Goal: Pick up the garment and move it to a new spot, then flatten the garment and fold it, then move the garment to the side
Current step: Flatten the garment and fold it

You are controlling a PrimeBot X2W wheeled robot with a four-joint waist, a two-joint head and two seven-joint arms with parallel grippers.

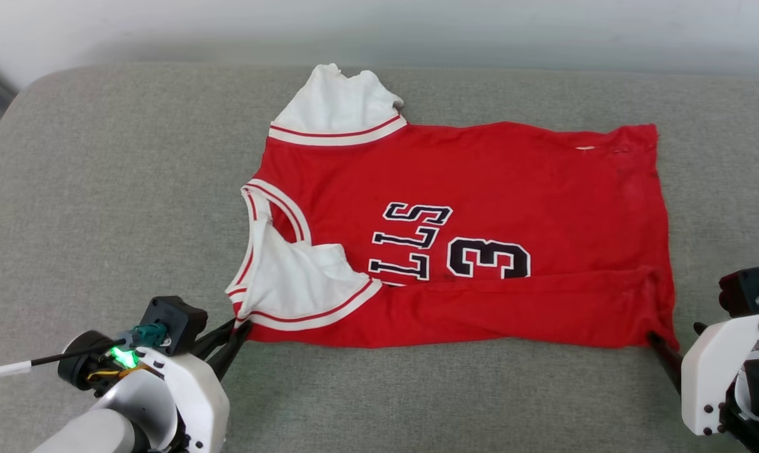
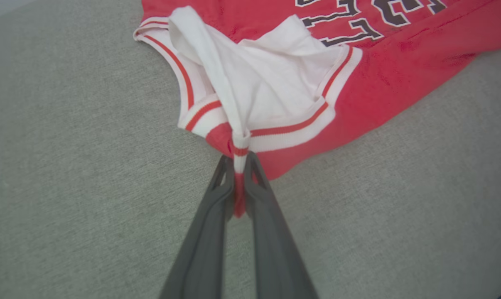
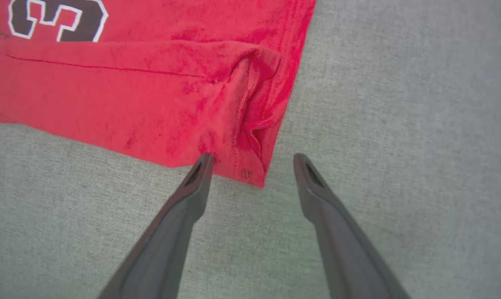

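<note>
Left wrist view: the garment (image 2: 383,70) is spread across the middle of the cushion (image 2: 67,174), its sleeve trim pinched by the left gripper (image 2: 239,161). The right gripper (image 3: 254,157) is open astride the near hem corner; should one layer be missed, the fold could be skewed.

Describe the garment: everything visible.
The garment is a red soft-knit jersey with white sleeves, red-and-white striped trim, and black white-outlined lettering plus a 3. It lies sideways on the gray cushion, collar toward the robot's left, its near edge folded over the front. The left gripper is shut on trim by the near sleeve; the right gripper is open at the near hem corner.
</note>
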